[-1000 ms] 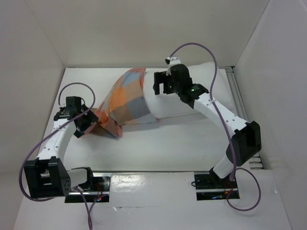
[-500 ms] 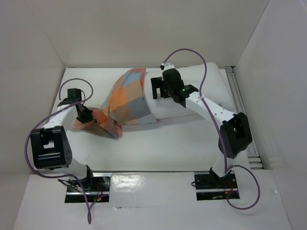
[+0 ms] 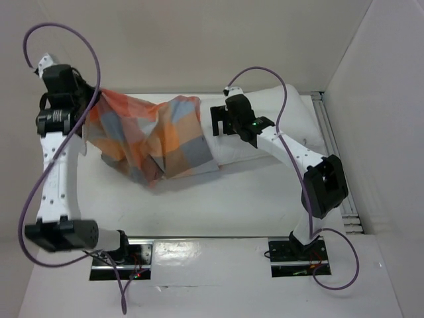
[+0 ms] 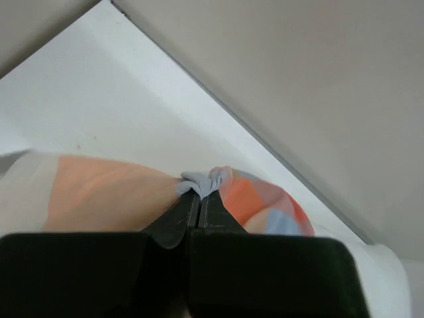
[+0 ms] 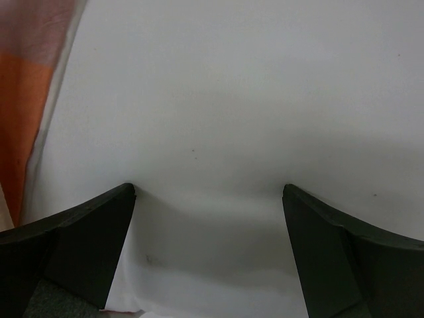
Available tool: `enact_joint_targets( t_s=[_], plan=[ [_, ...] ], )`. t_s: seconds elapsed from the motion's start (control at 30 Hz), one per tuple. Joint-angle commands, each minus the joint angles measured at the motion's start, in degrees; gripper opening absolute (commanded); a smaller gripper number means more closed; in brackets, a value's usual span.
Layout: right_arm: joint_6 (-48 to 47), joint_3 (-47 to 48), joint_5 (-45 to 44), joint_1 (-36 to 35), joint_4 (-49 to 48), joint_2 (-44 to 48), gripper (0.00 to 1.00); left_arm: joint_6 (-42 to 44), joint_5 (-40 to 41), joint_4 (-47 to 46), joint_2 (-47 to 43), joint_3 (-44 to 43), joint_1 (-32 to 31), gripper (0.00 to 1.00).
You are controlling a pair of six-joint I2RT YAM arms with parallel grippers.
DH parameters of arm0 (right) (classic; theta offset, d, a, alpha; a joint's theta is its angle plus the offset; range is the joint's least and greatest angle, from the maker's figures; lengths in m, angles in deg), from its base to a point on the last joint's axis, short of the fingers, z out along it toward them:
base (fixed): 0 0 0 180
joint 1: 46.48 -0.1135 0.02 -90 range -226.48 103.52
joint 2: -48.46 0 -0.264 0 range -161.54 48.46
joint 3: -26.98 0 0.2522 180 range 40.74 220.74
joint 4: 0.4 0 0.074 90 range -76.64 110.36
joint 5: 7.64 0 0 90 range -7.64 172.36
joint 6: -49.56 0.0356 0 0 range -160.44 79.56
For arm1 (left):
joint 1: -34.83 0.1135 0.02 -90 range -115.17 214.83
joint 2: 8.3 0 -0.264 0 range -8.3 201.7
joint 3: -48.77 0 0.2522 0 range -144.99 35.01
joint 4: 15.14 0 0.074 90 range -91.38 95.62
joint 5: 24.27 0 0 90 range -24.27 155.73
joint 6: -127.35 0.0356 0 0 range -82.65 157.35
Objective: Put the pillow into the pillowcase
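Left pincer [image 3: 91, 109] was clamped shut on a pillowcase [image 3: 159, 129] corner, raised at upper left. Right pincer [image 3: 215, 122] gaped wide, empty, on the pillow [image 3: 291, 109] at centre-right. Pillow's long axis ran left-right, left end under the case; right arm nearer.

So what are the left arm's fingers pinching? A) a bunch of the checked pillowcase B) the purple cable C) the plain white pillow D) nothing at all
A: the left wrist view shows the left fingers pressed shut on a gathered tuft of the checked pillowcase.
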Motion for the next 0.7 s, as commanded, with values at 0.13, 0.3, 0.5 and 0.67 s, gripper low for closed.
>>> enact_joint_targets(
  t_s=[0.13, 0.3, 0.5, 0.67],
  plan=[
    [0.58, -0.32, 0.39, 0.7, -0.49, -1.0, 1.0, 6.15, 6.31, 6.5, 31.91, -20.51, -0.77, 0.06],
    [0.58, -1.56, -1.71, 1.31, -0.49, 2.08, 1.0, 9.14, 7.0, 15.4, 35.76, -30.6, -6.92, 0.75],
    [0.58, -2.7, -3.47, 1.84, 0.22, 8.4, 1.0, 14.84, 14.92, 10.49, 21.68, -21.8, -21.32, 0.68],
    [1.81, -4.63, -4.89, 3.77, 0.22, 13.06, 1.0, 15.38, 9.49, 10.48, 24.45, -23.36, -35.99, 0.56]
  ],
)
